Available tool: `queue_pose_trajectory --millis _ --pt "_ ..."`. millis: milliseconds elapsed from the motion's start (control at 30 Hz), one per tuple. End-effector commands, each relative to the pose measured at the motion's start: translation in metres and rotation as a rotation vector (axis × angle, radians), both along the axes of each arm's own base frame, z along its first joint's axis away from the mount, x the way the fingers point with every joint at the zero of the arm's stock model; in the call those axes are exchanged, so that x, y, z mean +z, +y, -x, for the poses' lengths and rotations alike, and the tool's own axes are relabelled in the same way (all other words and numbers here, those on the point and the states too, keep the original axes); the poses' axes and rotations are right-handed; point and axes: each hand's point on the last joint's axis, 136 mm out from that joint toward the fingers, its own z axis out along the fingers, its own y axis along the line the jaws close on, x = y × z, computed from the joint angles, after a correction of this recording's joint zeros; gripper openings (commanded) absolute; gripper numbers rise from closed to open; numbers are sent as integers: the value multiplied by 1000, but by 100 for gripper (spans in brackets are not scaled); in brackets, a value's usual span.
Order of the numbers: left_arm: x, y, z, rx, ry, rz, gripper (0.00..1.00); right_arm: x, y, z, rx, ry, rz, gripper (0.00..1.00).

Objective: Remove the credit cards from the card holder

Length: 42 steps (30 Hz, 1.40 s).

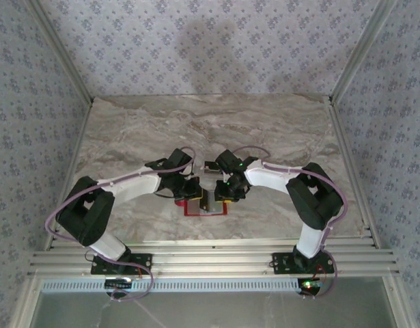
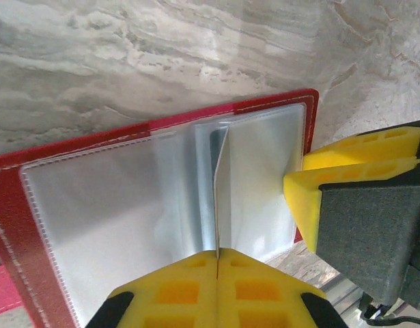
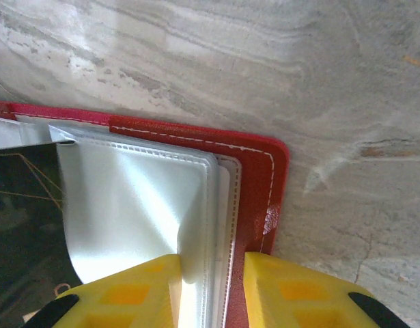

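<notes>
Table: a smooth marble-patterned slab (image 1: pixel 264 130) with grey-beige veins. Floral wallpaper (image 1: pixel 216 48) covers three sides, and a ribbed aluminium rail (image 1: pixel 210 260) runs along the 6 o'clock edge.

Card holder: the card holder (image 1: pixel 204 207) is a flat red rectangle lying open on the slab. It sits at 6 o'clock from the slab's centre, close to the near edge and between the two grippers. The red border looks leathery, has a rounded corner and is traced by white stitching (image 3: pixel 196 140).

Contents: a stack of clear sleeves (image 2: pixel 114 205), frosted and silvery with pressed seams, fills the inner face. The credit cards cannot be told apart from the sleeves.

Left gripper: the left gripper (image 2: pixel 217 256) has yellow ribbed plastic fingers pressed tight together. They pinch the top edge of an upright leaf (image 2: pixel 221 191), thin and pale, seen edge-on at the holder's fold. Whether it is a card or a sleeve page cannot be told.

Right gripper: the right gripper (image 3: pixel 211 263) rests part open on the holder's 3 o'clock end. The sleeve stack and the red cover fill the gap between its yellow fingers.

Left wrist view: a grey foam pad (image 2: pixel 367 232) backs the right gripper's finger at 3 o'clock.

Right wrist view: one sleeve curls upward, and a dark glossy panel (image 3: pixel 25 219) lies at 9 o'clock. What that panel is cannot be told.

Top view: both arms converge over the holder. They have white shells, black joints and lilac cables.
</notes>
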Motion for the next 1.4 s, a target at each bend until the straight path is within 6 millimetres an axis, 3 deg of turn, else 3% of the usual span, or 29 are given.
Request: queue_pose_trajectory --millis 0,233,400,567,833,1100,1367 --pt "5 15 5 -30 -17 -57 2 -4 -7 4 11 10 27 30" --pt "28 23 -2 -180 -101 -152 0 23 -1 -2 3 -30 -35 30" --pt "41 27 -15 -349 -201 -269 0 51 -11 -10 -20 -76 -63 31" --pt "61 19 -42 -547 -336 -353 0 65 -40 -16 -48 -94 -41 31" --pt "88 -14 -70 -978 -547 -360 0 78 -83 -24 -117 -121 -23 31" --pt "87 -37 -94 -1322 -651 -365 0 86 -110 -22 -172 -139 -30 31" --pt "80 -53 -116 -1465 -671 -372 0 83 -120 -14 -195 -132 -41 31"
